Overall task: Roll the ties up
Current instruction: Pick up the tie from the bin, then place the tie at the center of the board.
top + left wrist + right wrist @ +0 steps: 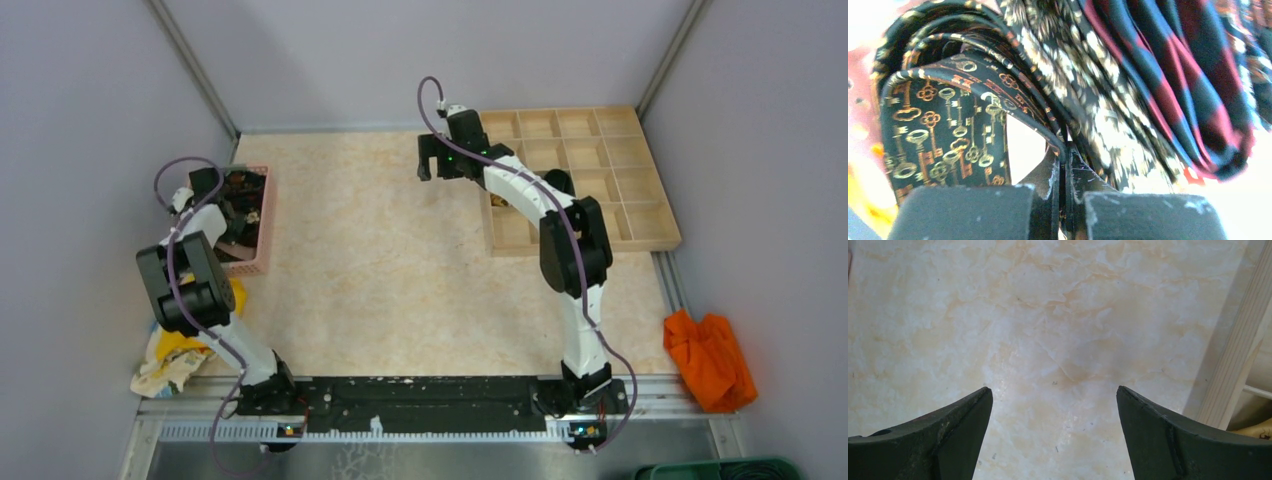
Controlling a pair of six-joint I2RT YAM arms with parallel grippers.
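The ties [243, 192] lie heaped in the pink basket [262, 255] at the worktop's [400, 260] left edge. The left gripper [1064, 155] is clamped on a key-patterned tie [943, 135], whose band arches up and leftward from the jaws. The right gripper [1053, 390] hangs spread wide over the worktop beside the wooden tray [640, 235].

Top view evenly, softly lit, shadows faint; left wrist view blown out white at the margins, ties [1108, 95] fairly sharp, near fingers [963, 212] soft; right wrist counter [1048, 315] bright, mild sheen.
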